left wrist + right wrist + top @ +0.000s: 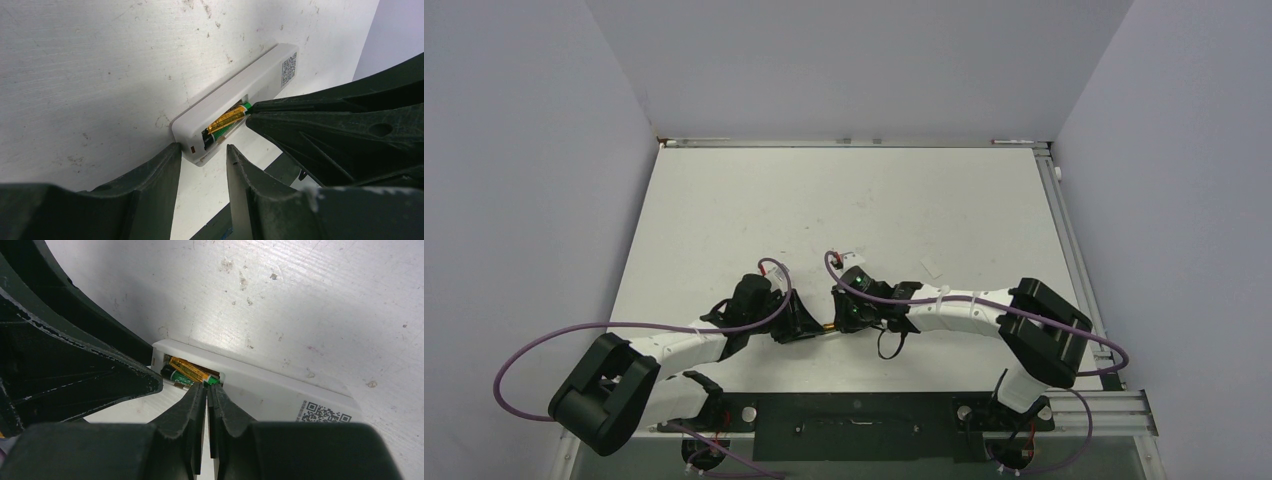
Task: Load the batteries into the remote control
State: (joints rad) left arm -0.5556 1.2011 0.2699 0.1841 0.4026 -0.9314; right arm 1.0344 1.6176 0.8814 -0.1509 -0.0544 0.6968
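Closest in, my two arms reach from the near edge toward the middle of the surface (724, 200), purple cables (624, 325) looping off them, and my hands meet almost tip to tip there. My left hand (202, 150) is closed in on the near end of the remote control (235, 87), with one finger at each side of that end. My right hand (207, 388) comes in from the opposite side with its fingers brought together and nothing between them. Their joined tips rest against the green end of the gold battery (187, 370).

The remote control rests on the surface, its uncovered battery compartment (162, 361) turned toward my right hand. Both batteries sit in that compartment. The dark battery (172, 376) lies on the side nearer my right hand, and the gold battery lies beside it, slightly slanted. Whether it is pressed fully home I cannot tell. Past the compartment, toward the end of the remote control farthest from my left hand, a label (289, 70) with a square code pattern shows.

Farther out, a small pale scrap (932, 268) lies on the surface beyond my right hand, and plain grey walls (854, 70) close off the back.
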